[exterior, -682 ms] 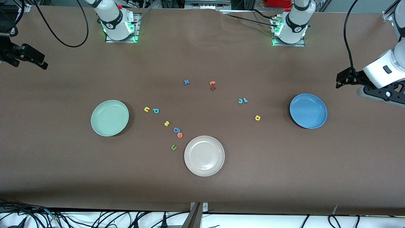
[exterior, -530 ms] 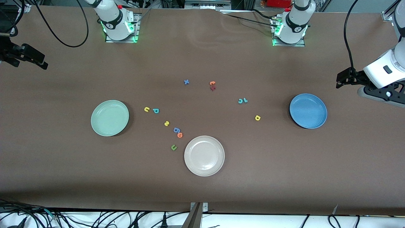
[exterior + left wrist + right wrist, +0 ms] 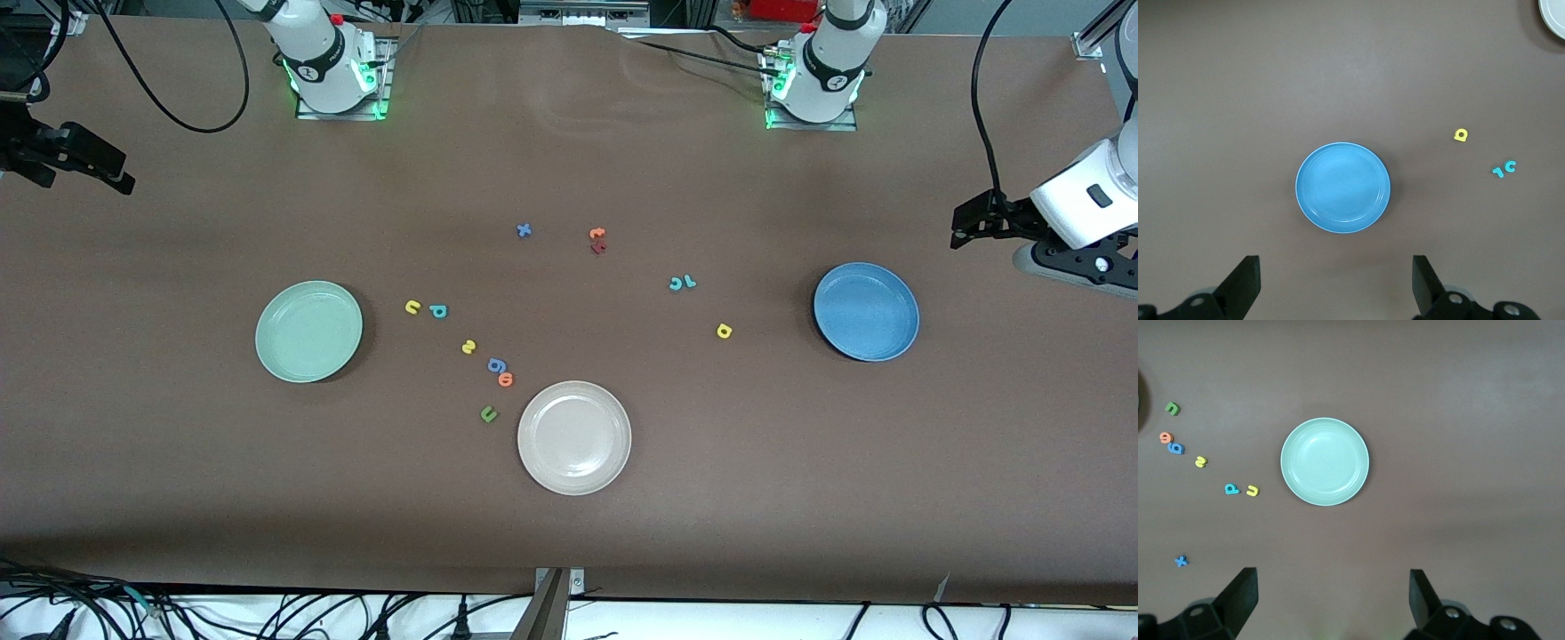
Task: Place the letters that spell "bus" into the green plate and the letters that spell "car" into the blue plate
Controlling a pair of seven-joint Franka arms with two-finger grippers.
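The green plate (image 3: 308, 331) (image 3: 1325, 461) is bare. Beside it lie the yellow u (image 3: 412, 308) (image 3: 1253, 491), teal b (image 3: 437, 310) (image 3: 1231, 489) and yellow s (image 3: 468, 347) (image 3: 1201, 461). The blue plate (image 3: 866, 311) (image 3: 1343, 187) is bare too, with the yellow a (image 3: 724, 331) (image 3: 1461, 135), teal c (image 3: 676, 284) (image 3: 1510, 167) and teal r (image 3: 689, 283) (image 3: 1498, 173) toward the table's middle. My left gripper (image 3: 958, 227) (image 3: 1336, 287) hangs open, high over the table at the left arm's end. My right gripper (image 3: 120, 178) (image 3: 1331, 603) hangs open over the right arm's end.
A beige plate (image 3: 574, 437) lies nearest the front camera. A blue g (image 3: 496, 365), an orange letter (image 3: 506, 380) and a green u (image 3: 488, 413) lie near it. Nearer the bases are a blue x (image 3: 524, 230) and orange (image 3: 597, 234) and dark red (image 3: 598, 247) letters.
The left gripper has drifted slightly toward the right edge of the front view. The right arm, the plates and the letters have not moved.
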